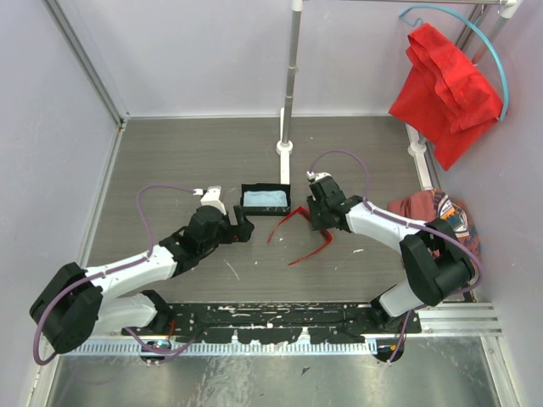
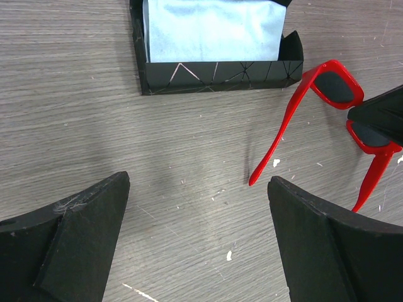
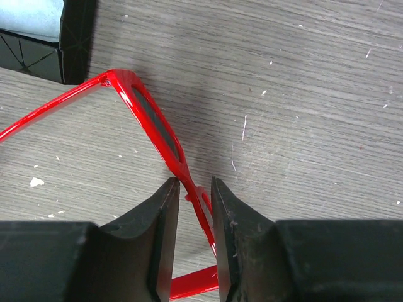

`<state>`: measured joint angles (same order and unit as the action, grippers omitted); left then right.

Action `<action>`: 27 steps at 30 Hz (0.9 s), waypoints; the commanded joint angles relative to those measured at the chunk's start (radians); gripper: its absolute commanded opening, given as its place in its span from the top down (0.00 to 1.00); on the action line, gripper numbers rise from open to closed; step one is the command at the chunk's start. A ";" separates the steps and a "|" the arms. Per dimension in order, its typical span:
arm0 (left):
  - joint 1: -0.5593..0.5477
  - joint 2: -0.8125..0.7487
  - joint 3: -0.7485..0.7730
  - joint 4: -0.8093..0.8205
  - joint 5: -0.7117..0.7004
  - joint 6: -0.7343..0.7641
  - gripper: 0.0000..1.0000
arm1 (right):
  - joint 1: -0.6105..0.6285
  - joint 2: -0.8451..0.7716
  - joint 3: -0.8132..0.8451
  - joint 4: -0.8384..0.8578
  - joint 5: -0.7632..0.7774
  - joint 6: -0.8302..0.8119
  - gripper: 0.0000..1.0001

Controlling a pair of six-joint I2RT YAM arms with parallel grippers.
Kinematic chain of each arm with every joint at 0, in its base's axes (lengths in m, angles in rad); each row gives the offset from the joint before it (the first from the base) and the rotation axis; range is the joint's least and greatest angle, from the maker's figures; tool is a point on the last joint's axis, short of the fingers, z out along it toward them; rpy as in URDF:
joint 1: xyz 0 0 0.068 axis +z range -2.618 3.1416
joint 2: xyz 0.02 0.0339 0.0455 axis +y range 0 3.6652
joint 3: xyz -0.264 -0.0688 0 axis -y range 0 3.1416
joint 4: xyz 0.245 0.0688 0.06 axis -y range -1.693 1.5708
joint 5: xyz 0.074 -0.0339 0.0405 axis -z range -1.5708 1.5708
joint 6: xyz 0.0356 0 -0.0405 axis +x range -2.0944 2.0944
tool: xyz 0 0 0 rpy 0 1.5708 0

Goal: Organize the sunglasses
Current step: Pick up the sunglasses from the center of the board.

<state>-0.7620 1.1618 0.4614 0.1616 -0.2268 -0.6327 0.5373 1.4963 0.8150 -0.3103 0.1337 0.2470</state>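
Observation:
The sunglasses (image 1: 284, 225), red-framed with dark lenses, sit at mid-table with both arms spread open. My right gripper (image 1: 321, 222) is closing on their bridge; in the right wrist view the thin red frame (image 3: 154, 119) runs slantwise between my fingertips (image 3: 194, 182). My left gripper (image 1: 246, 225) is open and empty, low over bare table, with the sunglasses (image 2: 332, 87) to its right and one red arm tip just ahead of my right finger (image 2: 315, 233). The open black case (image 2: 220, 75) holds the pale blue cloth (image 2: 211, 28), just left of the sunglasses.
The case (image 1: 246, 188) stands beside a white pole base (image 1: 285, 148). A red cloth (image 1: 445, 85) hangs at the back right. A patterned bundle of fabric (image 1: 441, 216) lies at the right edge. A black rail (image 1: 280, 315) runs along the near edge.

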 commanded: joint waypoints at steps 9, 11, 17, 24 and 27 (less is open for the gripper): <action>-0.003 -0.013 -0.015 0.011 -0.018 0.010 0.02 | 0.005 -0.033 0.011 0.050 0.012 0.012 0.81; -0.003 -0.016 -0.015 0.009 -0.018 0.010 0.02 | 0.004 -0.034 0.010 0.050 0.012 0.011 0.82; -0.003 -0.020 -0.017 0.006 -0.018 0.010 0.02 | 0.005 -0.050 0.002 0.042 0.011 0.009 0.87; -0.003 -0.027 -0.017 -0.001 -0.020 0.010 0.02 | 0.004 -0.088 -0.024 0.033 0.006 0.008 0.94; -0.003 -0.035 -0.019 -0.006 -0.023 0.010 0.02 | 0.004 -0.107 -0.038 0.028 0.003 0.009 0.97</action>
<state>-0.7620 1.1557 0.4572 0.1574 -0.2272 -0.6327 0.5377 1.4441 0.7895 -0.3016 0.1326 0.2466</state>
